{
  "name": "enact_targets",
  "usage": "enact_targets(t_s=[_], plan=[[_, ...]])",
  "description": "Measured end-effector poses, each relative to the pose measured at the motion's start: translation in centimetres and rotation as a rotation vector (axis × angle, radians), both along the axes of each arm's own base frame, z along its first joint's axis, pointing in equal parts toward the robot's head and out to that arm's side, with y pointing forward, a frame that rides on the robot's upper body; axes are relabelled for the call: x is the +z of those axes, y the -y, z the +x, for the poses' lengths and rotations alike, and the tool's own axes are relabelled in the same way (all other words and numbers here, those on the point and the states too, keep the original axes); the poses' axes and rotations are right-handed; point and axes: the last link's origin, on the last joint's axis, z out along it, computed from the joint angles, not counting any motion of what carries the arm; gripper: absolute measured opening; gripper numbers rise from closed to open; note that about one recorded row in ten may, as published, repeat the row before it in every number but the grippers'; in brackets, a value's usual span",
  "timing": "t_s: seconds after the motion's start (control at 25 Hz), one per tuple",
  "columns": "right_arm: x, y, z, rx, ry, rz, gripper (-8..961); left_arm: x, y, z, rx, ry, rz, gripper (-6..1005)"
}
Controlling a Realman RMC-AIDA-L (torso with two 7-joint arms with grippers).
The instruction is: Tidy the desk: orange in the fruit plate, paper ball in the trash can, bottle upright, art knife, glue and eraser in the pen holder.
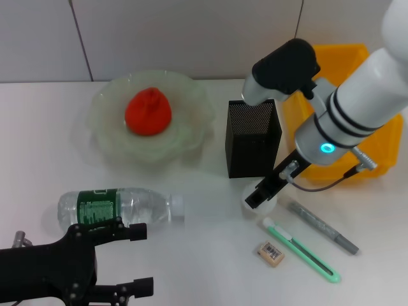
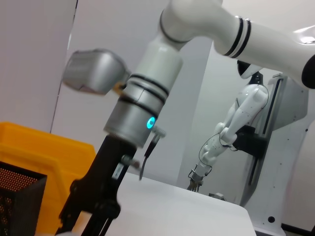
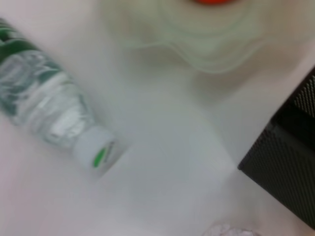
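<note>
The orange (image 1: pixel 148 111) lies in the pale green fruit plate (image 1: pixel 191 137) at the back left. The bottle (image 1: pixel 118 207) lies on its side at the front left, cap toward the right; it also shows in the right wrist view (image 3: pixel 49 105). My right gripper (image 1: pixel 260 196) is down at the white paper ball (image 1: pixel 270 206), just in front of the black mesh pen holder (image 1: pixel 253 137). The eraser (image 1: pixel 270 253), the green art knife (image 1: pixel 303 252) and a grey glue stick (image 1: pixel 322 226) lie at the front right. My left gripper (image 1: pixel 145 259) is open and empty at the front left.
The yellow trash can (image 1: pixel 376 150) stands at the back right, partly behind my right arm. It also shows in the left wrist view (image 2: pixel 39 147), beside the pen holder (image 2: pixel 19 196). A wall runs along the table's far edge.
</note>
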Motion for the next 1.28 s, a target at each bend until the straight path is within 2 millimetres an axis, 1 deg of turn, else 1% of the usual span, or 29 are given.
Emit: enact_targets(t_s=[0.04,0.12,0.16,0.2,0.24,0.4,0.48,0.56,0.6,0.64,0.72,0.8,0.92,1.04,1.12,1.2,1.28], plan=[[0.0,0.0,0.0,0.0,0.0,0.0,547,0.0,0.0,0.0,0.0,0.0,0.0,852],[0.9,0.6,-0.8,0.025,0.001,-0.006,546,0.1,0.0,0.0,0.002,0.002,0.004,852],[1.5,1.0,-1.1,0.035,0.007,-0.012,545,0.1,0.0,0.0,0.002,0.004,0.006,852],[2.5,2.0,-1.7,0.046,0.02,-0.028,544,0.2,0.0,0.0,0.001,0.005,0.01,852],[2.5,2.0,-1.7,0.046,0.02,-0.028,544,0.2,0.0,0.0,0.001,0.005,0.01,852],[4.5,3.9,-2.6,0.06,0.045,-0.043,542,0.2,0.0,-0.1,-0.002,0.006,0.018,851],[5.8,4.5,-2.9,0.065,0.085,-0.016,542,0.2,0.0,-0.1,0.0,0.005,0.021,851],[6.9,4.6,-2.8,0.059,0.143,0.034,541,0.2,-0.1,-0.1,0.001,0.005,0.023,851],[8.2,4.6,-2.6,0.05,0.209,0.102,541,0.2,-0.2,-0.1,0.0,0.005,0.023,851],[8.2,4.6,-2.6,0.05,0.209,0.102,540,0.2,-0.2,0.0,-0.002,0.005,0.023,850],[9.2,4.4,-2.1,0.039,0.262,0.17,539,0.2,-0.2,0.0,-0.003,0.006,0.023,850],[10.0,3.8,-1.6,0.031,0.262,0.235,538,0.0,-0.3,0.1,-0.004,0.009,0.022,850],[10.3,3.3,-1.3,0.031,0.24,0.268,543,0.0,-0.3,0.2,-0.003,0.01,0.022,850],[10.7,2.5,-0.9,0.06,0.205,0.328,548,0.0,-0.3,0.2,0.001,0.014,0.028,849],[10.9,1.8,-0.4,0.077,0.186,0.365,551,0.1,-0.3,0.1,0.005,0.016,0.034,849],[10.8,0.8,0.9,0.08,0.165,0.411,554,0.2,-0.3,-0.1,0.023,0.017,0.046,849],[10.7,0.5,1.3,0.085,0.158,0.427,557,0.2,-0.4,-0.1,0.032,0.016,0.044,848]])
